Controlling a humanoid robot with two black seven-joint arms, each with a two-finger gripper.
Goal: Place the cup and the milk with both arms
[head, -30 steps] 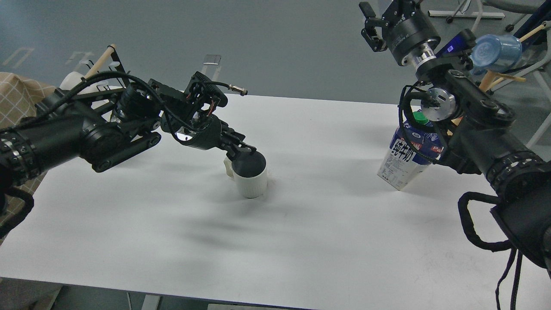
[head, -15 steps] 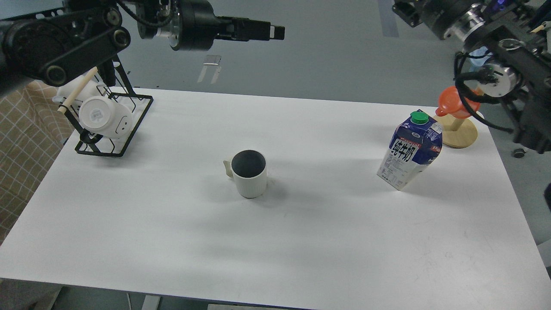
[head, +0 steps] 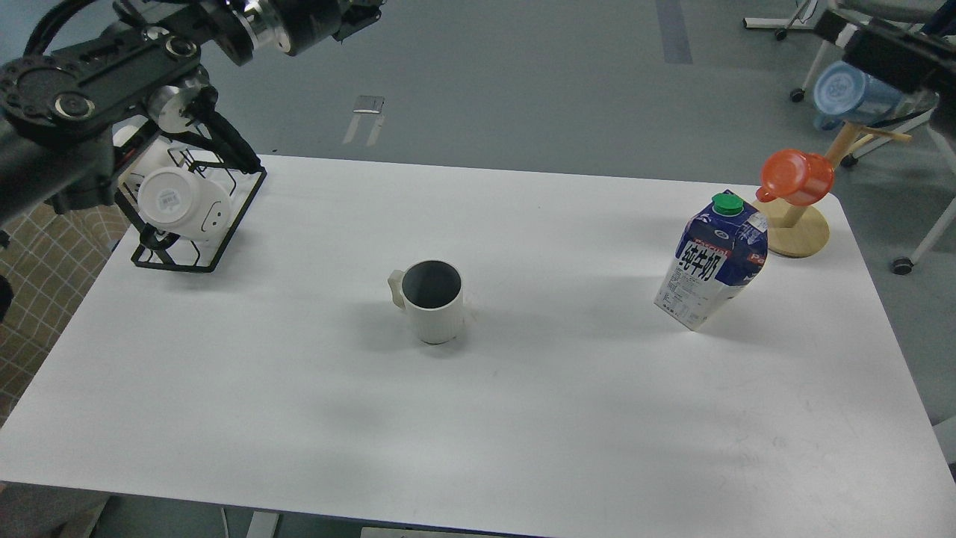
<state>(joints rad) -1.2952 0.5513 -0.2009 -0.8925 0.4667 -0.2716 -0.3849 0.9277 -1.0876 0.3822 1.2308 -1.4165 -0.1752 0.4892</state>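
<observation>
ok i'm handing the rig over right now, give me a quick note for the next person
Left gripper: raised at top left, holding nothing; open or shut can't be told.
Right gripper: partly in view, only a blurred finger shows at top right.
Cup: upright mid-table, free.
Milk: standing at the right, cap on, free.
Done: both things are set down and released.
Left: nothing visible.

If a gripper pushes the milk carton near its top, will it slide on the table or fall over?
The milk carton is tall over a small base, so a push near its green cap would probably tip it rather than slide it. The white table looks smooth, so a low push would more likely slide it. Its paper walls may dent when squeezed. How full it is cannot be seen.
</observation>
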